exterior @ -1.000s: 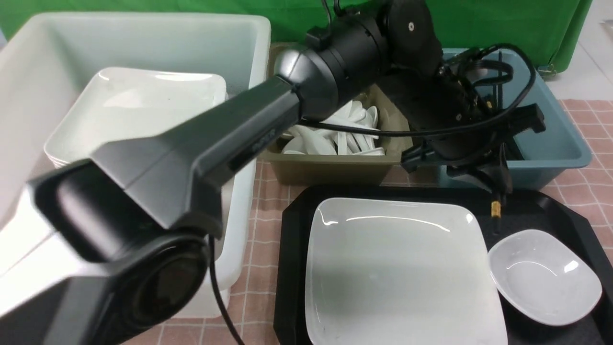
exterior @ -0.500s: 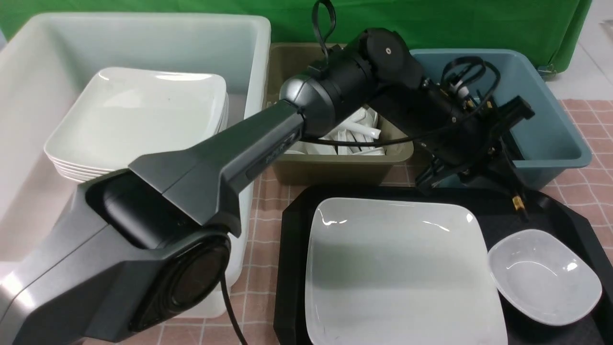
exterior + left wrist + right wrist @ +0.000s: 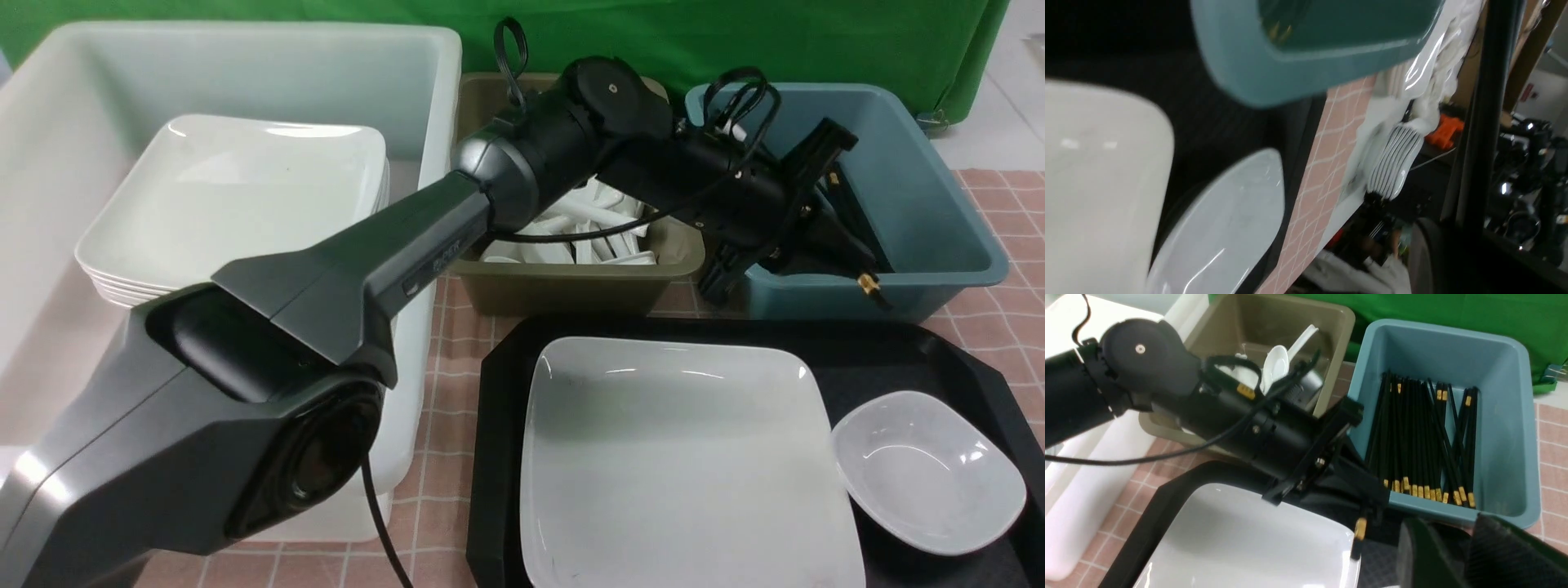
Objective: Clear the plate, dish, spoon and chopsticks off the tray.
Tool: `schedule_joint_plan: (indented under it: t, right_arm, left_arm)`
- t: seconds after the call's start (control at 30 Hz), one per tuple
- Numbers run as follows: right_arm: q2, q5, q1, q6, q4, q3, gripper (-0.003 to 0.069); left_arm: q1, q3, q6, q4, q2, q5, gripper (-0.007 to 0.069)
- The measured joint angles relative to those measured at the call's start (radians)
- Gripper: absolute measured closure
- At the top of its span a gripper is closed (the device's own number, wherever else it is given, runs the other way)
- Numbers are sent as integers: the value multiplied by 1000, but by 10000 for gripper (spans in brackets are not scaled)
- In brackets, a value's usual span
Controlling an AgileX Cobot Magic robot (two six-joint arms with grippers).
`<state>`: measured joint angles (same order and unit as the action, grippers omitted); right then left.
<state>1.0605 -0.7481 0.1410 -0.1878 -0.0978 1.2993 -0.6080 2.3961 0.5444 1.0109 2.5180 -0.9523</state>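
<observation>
My left gripper (image 3: 824,245) is shut on the black chopsticks (image 3: 865,284) and holds them tilted over the near rim of the blue bin (image 3: 939,212). Their gold-banded end hangs just outside that rim, above the back of the black tray (image 3: 898,351). The right wrist view shows the same grip (image 3: 1359,490) and that end (image 3: 1359,530). The large white plate (image 3: 686,457) lies in the tray's middle. The small white dish (image 3: 927,469) lies to its right. No spoon shows on the tray. My right gripper (image 3: 1461,539) is open and empty, above the tray's right side.
The blue bin holds several black chopsticks (image 3: 1425,437). An olive bin (image 3: 571,286) behind the tray holds white spoons (image 3: 588,229). A big white bin (image 3: 408,65) at the left holds stacked plates (image 3: 237,188). My left arm reaches across in front of the bins.
My left gripper has carried the chopsticks back to the blue bin's rim. The plate and dish have not moved.
</observation>
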Motion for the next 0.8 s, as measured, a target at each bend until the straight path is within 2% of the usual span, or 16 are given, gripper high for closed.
schedule_joint_plan:
  t: [0.13,0.37,0.43,0.53,0.73,0.8]
  right_arm:
    - [0,-2,0,0,-1,0,419]
    - [0,-7,0,0,-1,0,419]
    - [0,-8,0,-1,-2,0,419]
    - [0,-11,0,-1,-2,0,419]
    - [0,-15,0,-1,-2,0,419]
    - [0,-16,0,-3,-2,0,419]
  left_arm:
    - [1,0,27,6,0,35,577]
    - [1,1,43,28,25,64,428]
    - [2,1,38,47,32,87,358]
    - [13,1,28,83,32,103,307]
    - [54,1,12,108,32,90,298]
    - [80,2,-17,110,31,59,337]
